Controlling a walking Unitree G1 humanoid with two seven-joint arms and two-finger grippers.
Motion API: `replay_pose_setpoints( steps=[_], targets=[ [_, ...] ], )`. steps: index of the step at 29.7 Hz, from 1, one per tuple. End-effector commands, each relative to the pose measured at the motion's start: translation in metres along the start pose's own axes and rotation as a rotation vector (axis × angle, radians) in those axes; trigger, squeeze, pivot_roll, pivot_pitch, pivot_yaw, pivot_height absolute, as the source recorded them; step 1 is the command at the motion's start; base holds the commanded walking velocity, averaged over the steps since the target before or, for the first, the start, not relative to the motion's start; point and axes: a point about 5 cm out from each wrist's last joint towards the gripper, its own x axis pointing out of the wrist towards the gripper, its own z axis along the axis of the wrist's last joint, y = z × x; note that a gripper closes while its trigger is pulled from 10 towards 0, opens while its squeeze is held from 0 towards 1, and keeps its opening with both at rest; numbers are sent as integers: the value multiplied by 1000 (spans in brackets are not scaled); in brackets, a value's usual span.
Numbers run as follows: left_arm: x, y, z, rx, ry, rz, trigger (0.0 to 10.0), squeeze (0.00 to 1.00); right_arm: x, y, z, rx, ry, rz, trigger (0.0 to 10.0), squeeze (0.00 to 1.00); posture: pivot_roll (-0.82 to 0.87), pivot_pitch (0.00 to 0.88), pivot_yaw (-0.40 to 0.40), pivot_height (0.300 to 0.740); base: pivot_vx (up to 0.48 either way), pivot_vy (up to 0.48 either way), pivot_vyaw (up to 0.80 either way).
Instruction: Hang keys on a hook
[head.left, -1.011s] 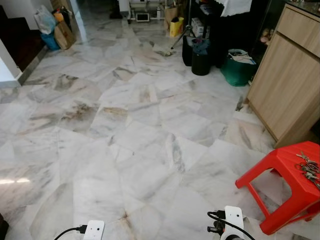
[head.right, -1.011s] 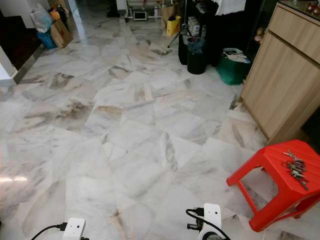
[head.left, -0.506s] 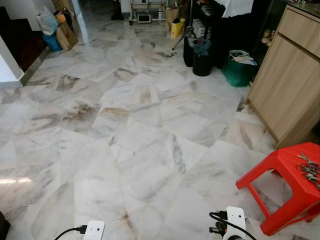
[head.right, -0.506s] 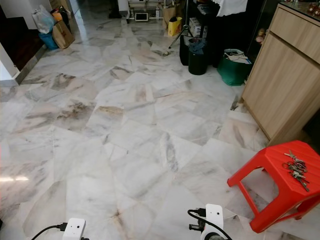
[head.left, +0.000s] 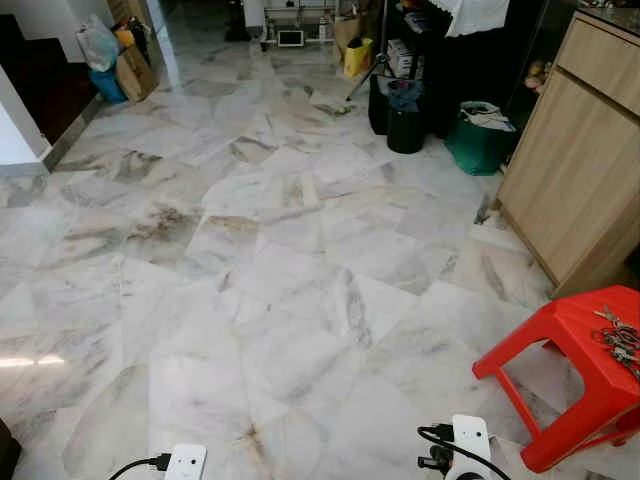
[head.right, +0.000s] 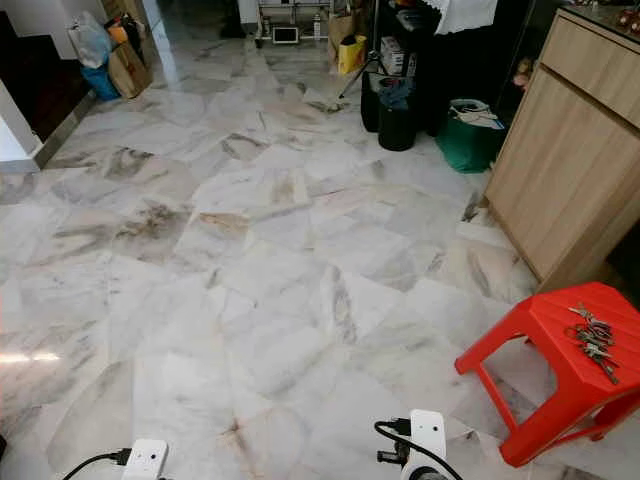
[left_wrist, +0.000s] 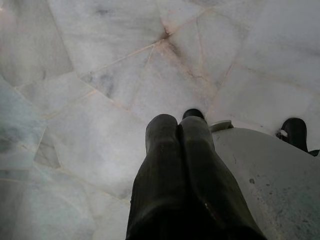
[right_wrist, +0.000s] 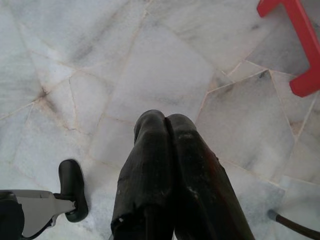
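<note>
Nothing among the objects has moved; keys (head.right: 590, 340) lie on the red stool (head.right: 560, 385). Left claw (left_wrist: 177, 125) and right claw (right_wrist: 165, 122) hang closed, empty, above the marble floor (head.left: 280, 290).

Glossy marble floor (head.left: 280, 300), red plastic stool (head.left: 575, 350), wood cabinet (head.left: 580, 190)

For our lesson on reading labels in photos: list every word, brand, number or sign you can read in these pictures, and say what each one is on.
No text can be read anywhere in these pictures.
Yellow bag at the far end of the floor: any print too small to read.
Stacked boxes on the dark shelf: markings blurred, unreadable.
Bunch of metal keys on the red plastic stool: no legible tag.
</note>
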Motion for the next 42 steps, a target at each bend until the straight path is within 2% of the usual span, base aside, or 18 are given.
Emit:
replay_pose_setpoints(
  steps=[1,3,4,5,6,42],
  targets=[
    [-2,2,-8,-5,34,8,10000,0,-1,-1,-5,5,24,-2,10000,0,8,0,12,740,0,0,0],
    [-1,1,-8,4,35,4,10000,0,-1,1,-5,-4,19,2,10000,0,8,0,10,740,0,0,0],
    [-1,-1,-7,4,35,-1,10000,933,-1,1,-4,17,6,3,10000,1000,8,0,9,740,0,0,0],
    [-1,-2,-6,4,35,-5,10000,933,-1,1,-3,34,-3,3,10000,1000,8,0,9,740,0,0,0],
    [0,-5,-6,2,31,-22,10000,1000,-1,1,-3,33,-6,3,10000,1000,8,0,9,740,0,0,0],
    [0,-4,-5,-7,24,4,10000,1000,-1,2,-3,29,-10,15,10000,1000,14,19,3,740,0,0,0]
  ],
)
